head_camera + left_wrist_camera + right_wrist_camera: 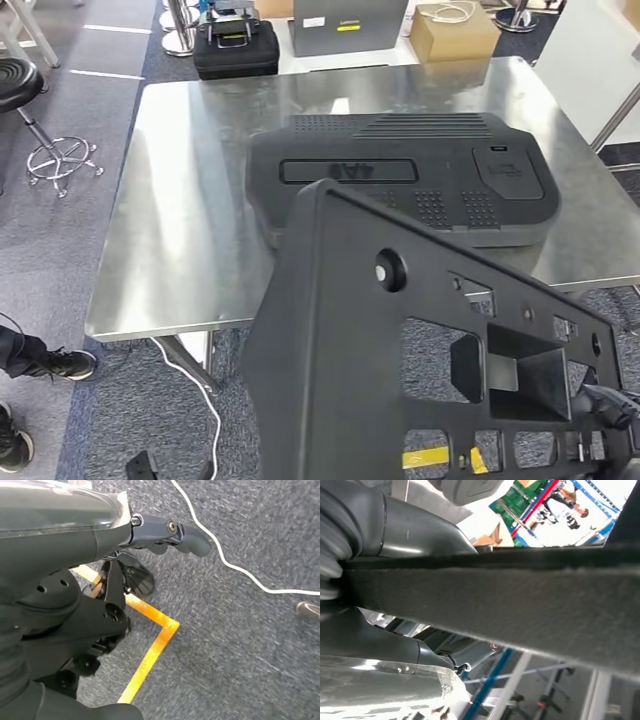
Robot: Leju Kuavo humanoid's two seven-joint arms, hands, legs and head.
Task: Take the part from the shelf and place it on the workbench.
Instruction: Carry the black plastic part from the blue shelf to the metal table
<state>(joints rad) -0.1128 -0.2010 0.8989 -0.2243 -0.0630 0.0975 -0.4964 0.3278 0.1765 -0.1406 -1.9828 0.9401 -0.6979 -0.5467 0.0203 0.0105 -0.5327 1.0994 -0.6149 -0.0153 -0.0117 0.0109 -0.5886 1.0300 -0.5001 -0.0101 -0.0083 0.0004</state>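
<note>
Head view: right hand (613,408) grips black part (355,340); left hand (166,532) holds nothing, fingers extended.

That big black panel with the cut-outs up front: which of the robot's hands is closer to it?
The right. The right hand grips the black panel along its edge, while the left hand hangs over the carpet, touching nothing.
</note>
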